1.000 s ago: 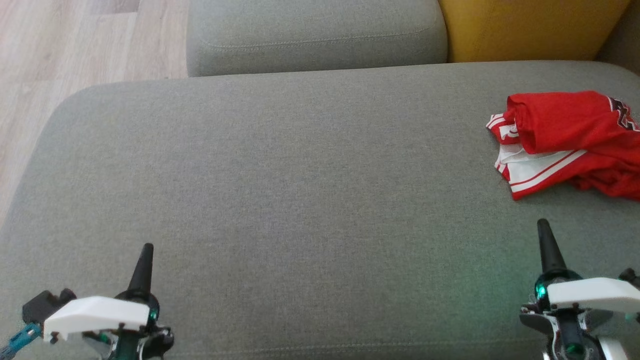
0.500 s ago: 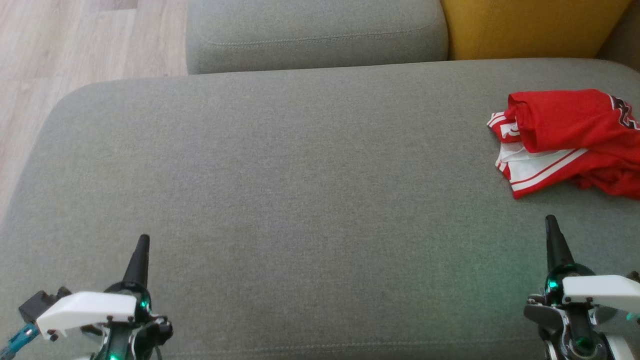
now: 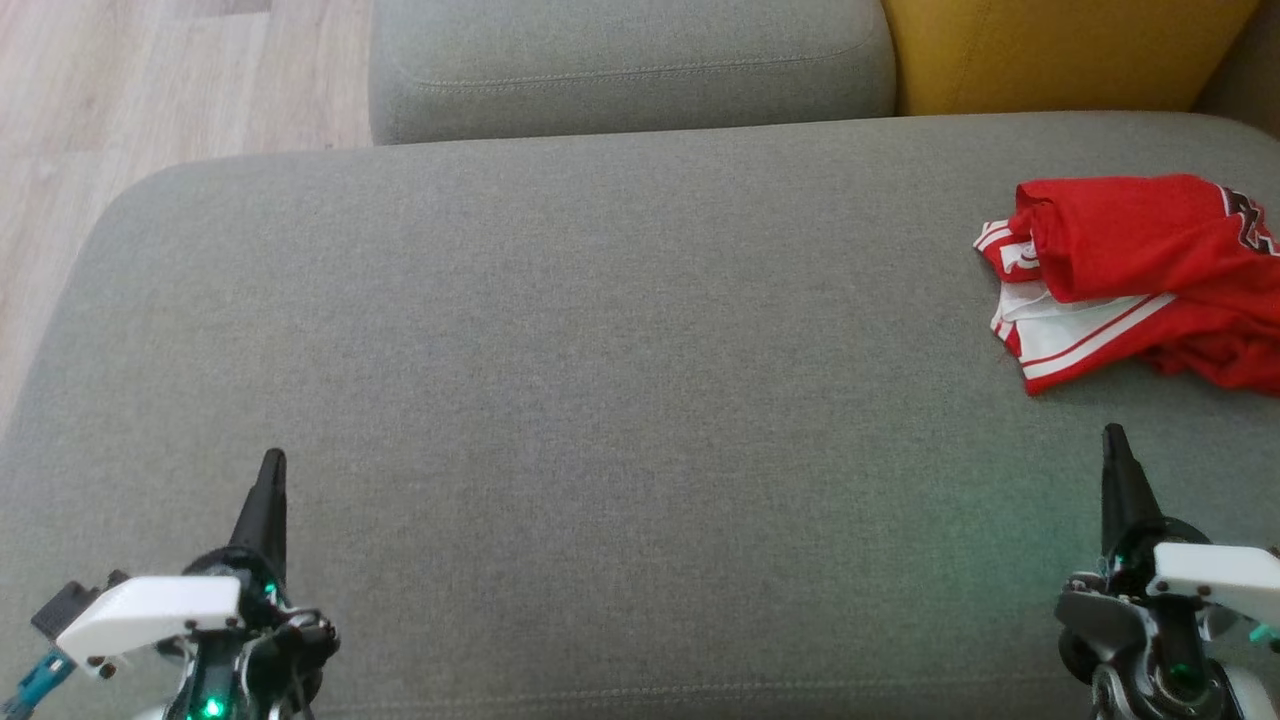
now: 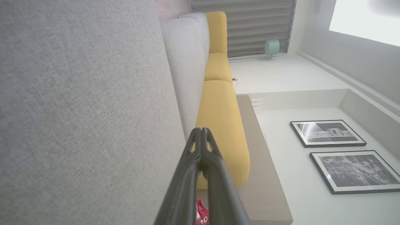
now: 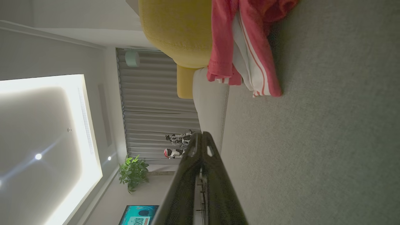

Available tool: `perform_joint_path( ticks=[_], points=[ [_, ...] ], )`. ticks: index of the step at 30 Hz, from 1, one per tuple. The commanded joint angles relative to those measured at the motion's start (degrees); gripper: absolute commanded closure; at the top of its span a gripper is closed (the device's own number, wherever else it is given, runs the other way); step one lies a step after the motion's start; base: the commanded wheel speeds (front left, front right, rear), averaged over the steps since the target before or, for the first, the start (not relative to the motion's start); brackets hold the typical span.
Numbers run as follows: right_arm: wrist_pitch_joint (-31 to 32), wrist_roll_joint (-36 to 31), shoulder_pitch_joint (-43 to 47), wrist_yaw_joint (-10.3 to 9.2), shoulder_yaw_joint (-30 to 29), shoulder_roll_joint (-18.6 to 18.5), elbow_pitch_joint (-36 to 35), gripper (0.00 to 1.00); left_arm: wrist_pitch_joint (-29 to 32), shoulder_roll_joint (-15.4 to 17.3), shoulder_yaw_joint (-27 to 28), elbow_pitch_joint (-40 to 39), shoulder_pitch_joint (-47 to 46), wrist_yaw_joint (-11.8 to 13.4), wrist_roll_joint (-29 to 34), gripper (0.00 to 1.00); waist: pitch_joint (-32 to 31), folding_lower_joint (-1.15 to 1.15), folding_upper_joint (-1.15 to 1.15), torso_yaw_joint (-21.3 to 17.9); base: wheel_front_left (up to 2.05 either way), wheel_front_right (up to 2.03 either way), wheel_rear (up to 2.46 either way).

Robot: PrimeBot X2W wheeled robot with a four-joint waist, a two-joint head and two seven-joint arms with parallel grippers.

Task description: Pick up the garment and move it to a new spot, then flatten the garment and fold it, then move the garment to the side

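Soft red garment (image 3: 1130, 270) with white striped trim, lying in a loose layered bundle at the right end of the grey seat cushion (image 3: 600, 350). Sits toward the back half of that cushion and runs off past the picture edge. Not spread flat, not a crisp fold either. Red layer rolled over on top, white-and-red striped edge poking out underneath toward the cushion's middle.

Looks thin, light and totally limp, so no shape-holding to count on. Guessing no slip problem on the woven cushion fabric, more of a drag-and-bunch thing. Probably going to sag and unroll on any one-corner lift. If grabbing at all, best bet is the striped hem corner sticking out toward the cushion's front. Could also pinch down through the thick rolled top to take the whole stack at once. A single-layer pinch is likely to peel the bundle apart.

Down at the cushion's front right: right gripper (image 3: 1115, 440), fingers pressed together on nothing, pointing toward the cushion's back. Garment just ahead of the tips and a touch further right, with a strip of bare cushion between.

Down at the cushion's front left: left gripper (image 3: 271, 462), likewise pinched closed and empty. Well apart from the garment, nearly the whole cushion width in between.

Honestly readable two ways: a crumpled heap waiting for pickup, or a rough fold already parked at the cushion's side. Can't call that from one look.
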Motion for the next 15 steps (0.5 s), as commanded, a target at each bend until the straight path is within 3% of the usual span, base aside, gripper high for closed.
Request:
perform_joint_path(
  ticks=[1, 6, 15],
  points=[
    [0.54, 1.56, -3.18, 0.37, 0.81, -1.08, -1.57, 1.00, 0.36, 0.31, 2.31, -1.48, -3.49, -0.75, -1.34, 1.00, 0.01, 0.00, 0.00, 0.00, 0.00, 0.00, 0.00],
    [0.79, 4.91, -3.66, 0.39, 0.45, -1.06, -1.10, 1.00, 1.13, -0.18, 3.26, -1.18, -4.04, -1.33, -4.23, 1.00, 0.13, 0.00, 0.00, -0.03, 0.00, 0.00, 0.00],
    [0.96, 4.89, -3.70, 0.39, 0.23, -0.91, -1.07, 1.00, 1.26, -0.29, 3.42, -1.17, -4.08, -1.35, -4.25, 1.00, 0.13, 0.00, 0.00, -0.04, 0.00, 0.00, 0.00]
  ],
)
